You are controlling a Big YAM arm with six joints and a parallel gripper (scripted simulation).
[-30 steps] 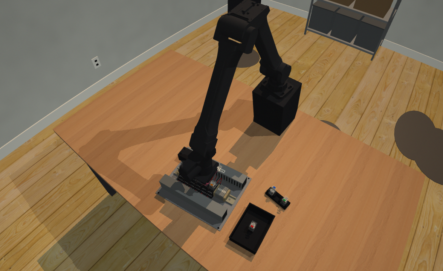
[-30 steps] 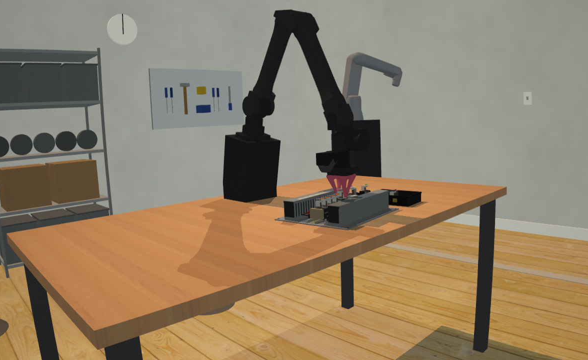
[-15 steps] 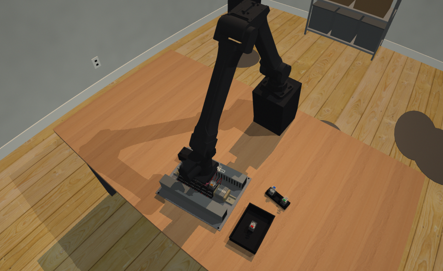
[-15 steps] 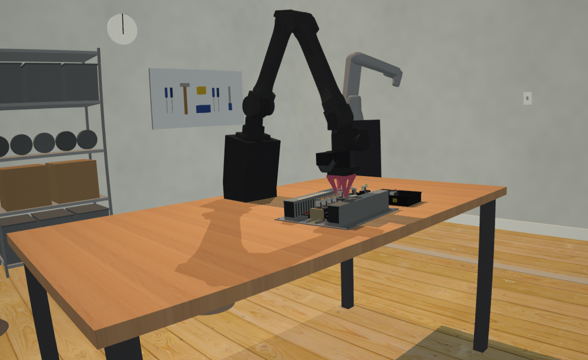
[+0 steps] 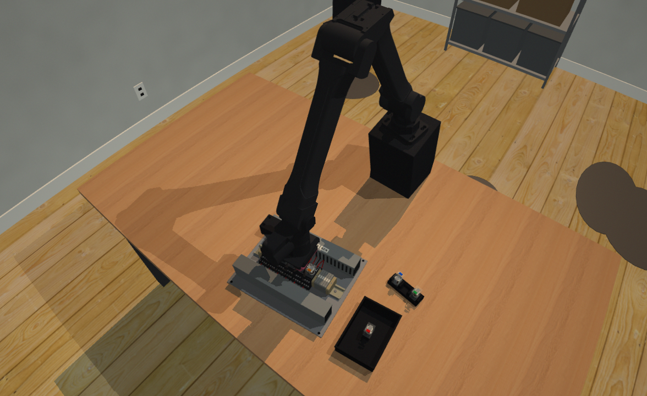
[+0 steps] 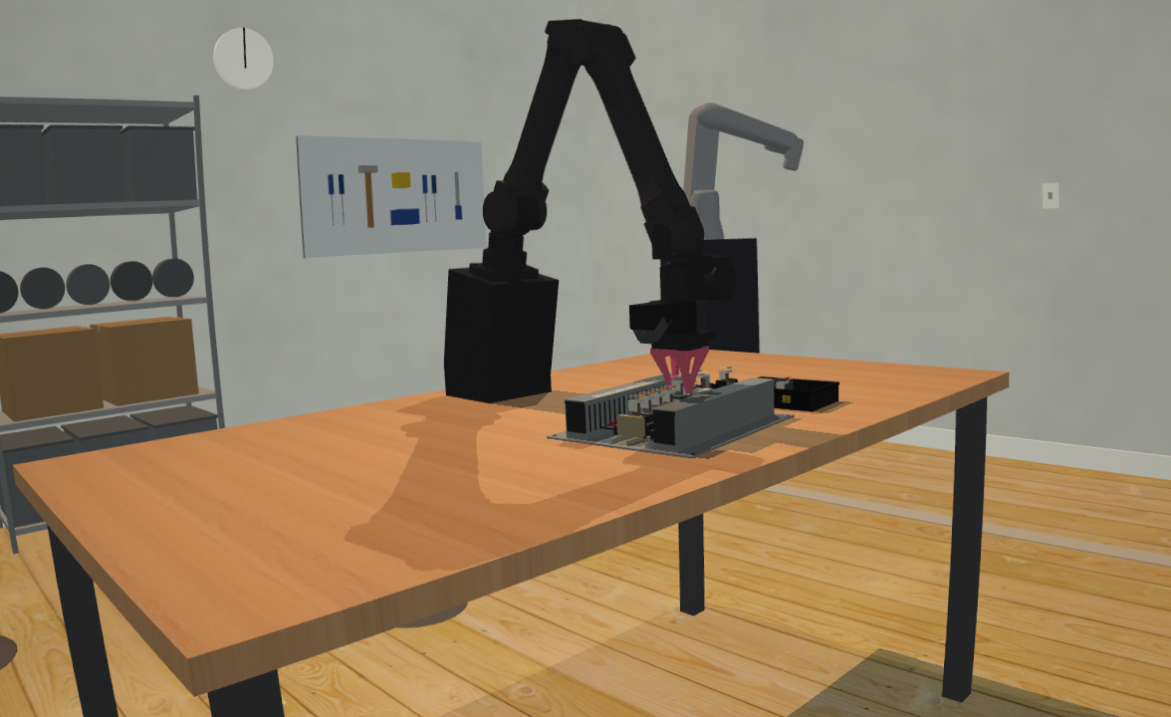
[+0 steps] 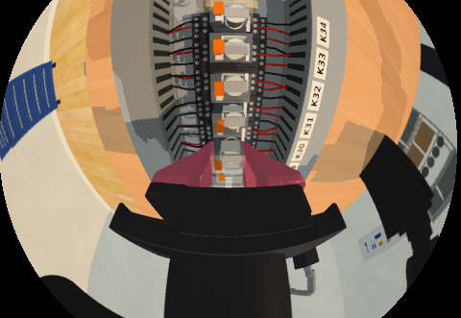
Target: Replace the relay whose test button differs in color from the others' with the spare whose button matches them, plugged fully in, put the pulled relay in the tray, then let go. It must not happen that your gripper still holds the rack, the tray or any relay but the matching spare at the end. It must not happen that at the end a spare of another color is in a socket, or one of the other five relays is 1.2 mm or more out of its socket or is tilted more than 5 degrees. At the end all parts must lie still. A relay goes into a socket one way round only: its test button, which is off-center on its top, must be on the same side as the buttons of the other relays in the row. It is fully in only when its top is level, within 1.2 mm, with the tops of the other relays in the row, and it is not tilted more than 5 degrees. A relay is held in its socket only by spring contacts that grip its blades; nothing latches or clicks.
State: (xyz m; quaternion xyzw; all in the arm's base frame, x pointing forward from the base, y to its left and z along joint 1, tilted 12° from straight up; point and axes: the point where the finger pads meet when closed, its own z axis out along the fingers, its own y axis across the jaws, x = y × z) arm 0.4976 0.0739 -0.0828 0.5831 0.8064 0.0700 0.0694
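My gripper [image 7: 228, 146] [image 6: 678, 388] is shut on a clear relay [image 7: 231, 151] with an orange button, in the relay row. Its button is on the left in the wrist view, like those of the other row relays [image 7: 234, 49] [image 7: 233, 86], whose buttons are orange too. The arm hides it in the top view; its exact height and seating cannot be told. Another orange button shows just behind it. A relay with a red button [image 5: 369, 329] lies in the black tray [image 5: 353, 361] [image 6: 817, 394]. The black spare holder [image 5: 406, 287] bears a blue-button relay [image 5: 398, 278] and a green-button relay [image 5: 416, 293].
Grey slotted wire ducts [image 7: 130, 44] [image 7: 331, 68] [image 6: 719, 409] run along both sides of the row, with red and black wires close to the sockets. Beige terminal blocks [image 5: 323, 281] stand at the row's end nearest the tray. Labels K30 to K34 show on one duct.
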